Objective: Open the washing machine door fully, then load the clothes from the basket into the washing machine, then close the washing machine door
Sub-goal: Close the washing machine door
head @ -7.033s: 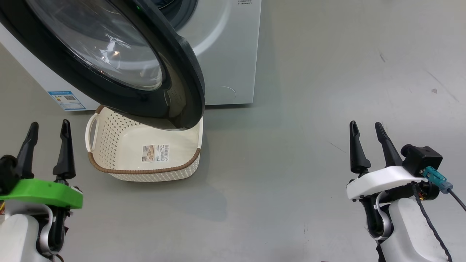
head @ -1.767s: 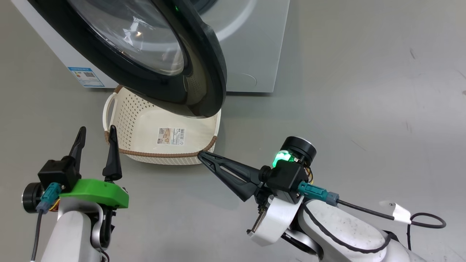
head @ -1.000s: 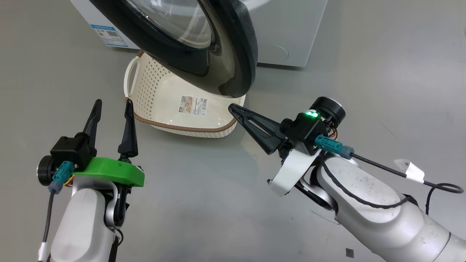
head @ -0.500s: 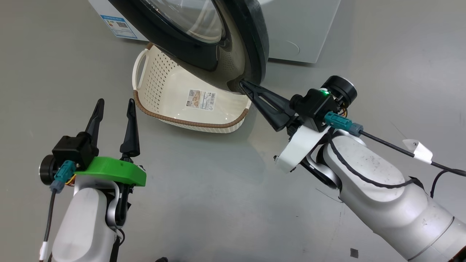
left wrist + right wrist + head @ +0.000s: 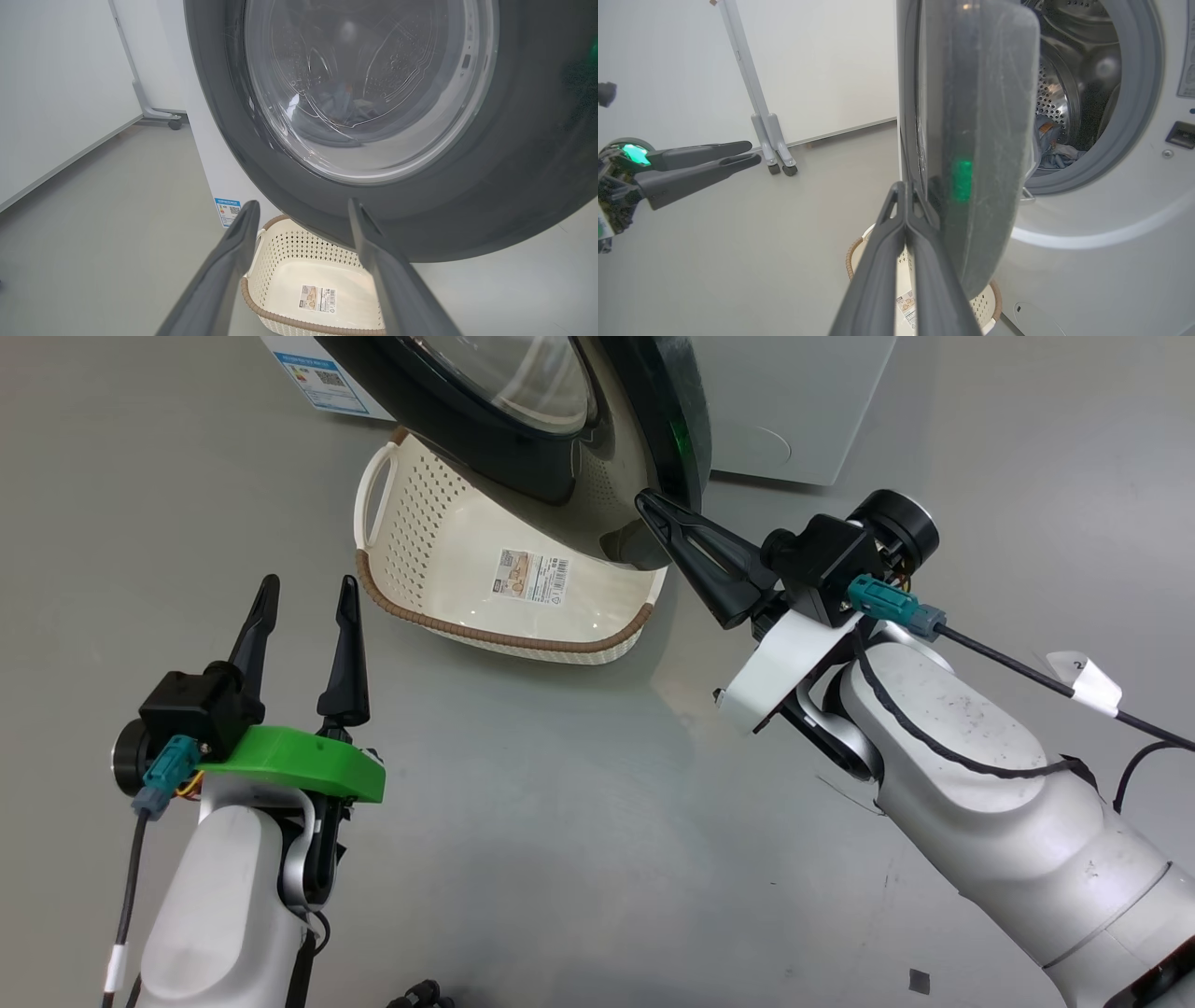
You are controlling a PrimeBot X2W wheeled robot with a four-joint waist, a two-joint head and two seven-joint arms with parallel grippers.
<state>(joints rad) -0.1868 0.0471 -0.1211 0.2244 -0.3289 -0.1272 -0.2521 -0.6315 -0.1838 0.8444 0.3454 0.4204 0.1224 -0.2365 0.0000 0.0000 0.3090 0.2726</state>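
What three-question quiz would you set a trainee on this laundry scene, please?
1. True or false: the left gripper is shut.
2. Multiple choice: the clothes lie A) in the basket, B) inside the washing machine, C) in the left gripper.
3. Fill in: the tips of the shut right gripper sit at the rim of the ______.

Key: 1 false, its fingers stand apart. 2 B, and the basket's floor label lies bare. 3 the washing machine door.
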